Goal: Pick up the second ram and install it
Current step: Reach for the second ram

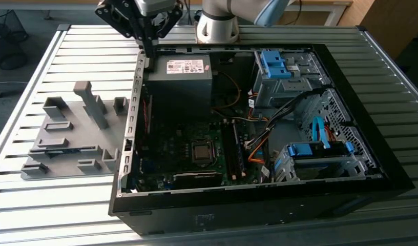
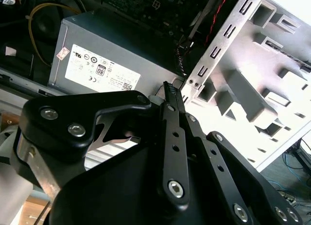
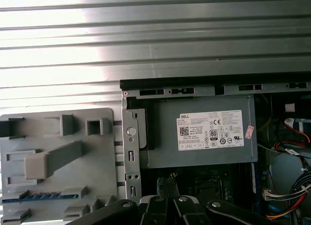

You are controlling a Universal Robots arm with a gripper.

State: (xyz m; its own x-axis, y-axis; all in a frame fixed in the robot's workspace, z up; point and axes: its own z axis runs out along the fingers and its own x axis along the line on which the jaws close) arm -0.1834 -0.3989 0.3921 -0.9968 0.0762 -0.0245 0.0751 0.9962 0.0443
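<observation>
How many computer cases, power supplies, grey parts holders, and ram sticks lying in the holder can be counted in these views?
Computer case: 1
Power supply: 1
Grey parts holder: 1
Ram stick lying in the holder: 1
Total: 4

— What sort of place is this?
— A robotics lab or workshop. An open computer case [image 1: 264, 215] lies on a slatted aluminium tabletop [image 1: 45, 205], with its motherboard [image 1: 188, 148] exposed.
— And the robot?
— The arm's base [image 1: 219, 25] stands just behind the case. Beside the case, on the exterior view's left, lies a grey parts holder [image 1: 72, 133] with slots and pegs.
— Anything past the tabletop?
— A wire wastebasket [image 1: 7, 31] sits on the floor beyond the holder, and there's wooden furniture [image 1: 390, 20] behind the case's far corner.
</observation>
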